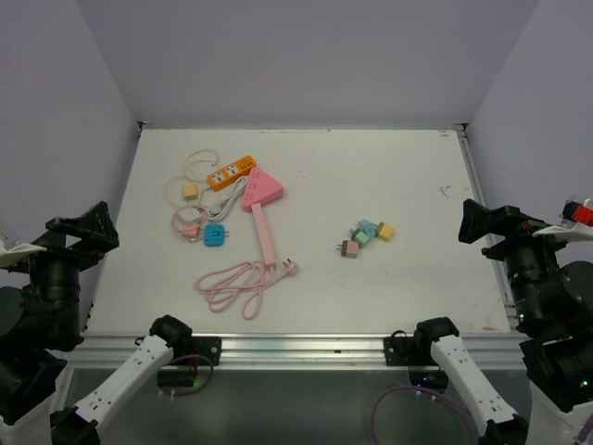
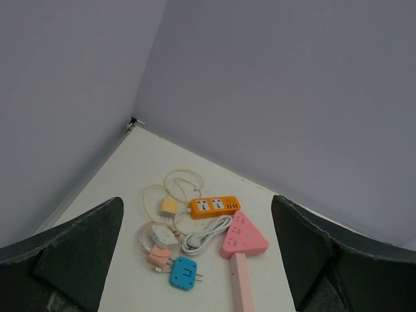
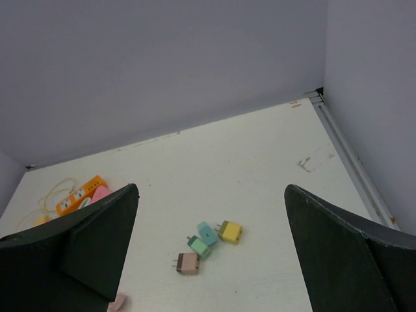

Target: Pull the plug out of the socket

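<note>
An orange power strip [image 1: 231, 172] [image 2: 214, 206] lies at the far left of the table, with a yellow plug [image 1: 189, 191] [image 2: 168, 208] on a thin looped cable beside it. A pink triangular socket block [image 1: 262, 189] [image 2: 243, 236] lies next to it. A white socket adapter [image 2: 160, 235] has a pink plug [image 2: 156, 259] against it; I cannot tell whether it is seated. A blue adapter [image 1: 215, 235] [image 2: 183, 272] lies nearby. My left gripper [image 1: 82, 229] [image 2: 195, 257] is open, empty, high and well short of this cluster. My right gripper [image 1: 489, 221] [image 3: 209, 250] is open and empty at the right edge.
Several loose small plugs (pink, green, teal, yellow) [image 1: 364, 236] [image 3: 207, 244] lie right of centre. A coiled pink cord [image 1: 236, 283] with its plug lies near the front. A white cord [image 2: 205, 236] lies between the strips. Purple walls enclose the table; a metal rail [image 1: 278, 345] runs along the front.
</note>
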Controlling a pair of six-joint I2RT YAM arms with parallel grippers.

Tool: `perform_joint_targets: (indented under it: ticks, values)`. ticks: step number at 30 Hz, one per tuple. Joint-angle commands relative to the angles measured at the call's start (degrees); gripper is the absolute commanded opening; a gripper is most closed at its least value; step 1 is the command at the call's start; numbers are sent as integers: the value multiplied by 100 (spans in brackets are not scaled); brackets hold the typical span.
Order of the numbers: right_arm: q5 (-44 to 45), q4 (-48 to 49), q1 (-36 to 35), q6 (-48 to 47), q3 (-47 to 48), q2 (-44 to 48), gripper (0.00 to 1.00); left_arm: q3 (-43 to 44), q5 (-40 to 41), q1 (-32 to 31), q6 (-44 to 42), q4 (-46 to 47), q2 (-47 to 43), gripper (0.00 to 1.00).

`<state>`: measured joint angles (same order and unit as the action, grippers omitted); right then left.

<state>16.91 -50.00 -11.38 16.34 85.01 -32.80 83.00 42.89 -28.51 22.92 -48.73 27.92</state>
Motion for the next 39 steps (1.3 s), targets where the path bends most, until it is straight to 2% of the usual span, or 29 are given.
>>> perform_joint_targets:
  ticks: [1, 15, 39]
  values:
    - [172, 245, -84, -210, -344, 133, 99, -458, 413, 39, -95, -146, -417, 99]
    - [199, 763, -207, -403, -846, 590, 98, -1031, 1371, 30, 134, 83, -1526, 100]
    - [348, 983, -242, -474, -1215, 757, 99, -1488, 1380, 30, 503, 241, -1474, 100]
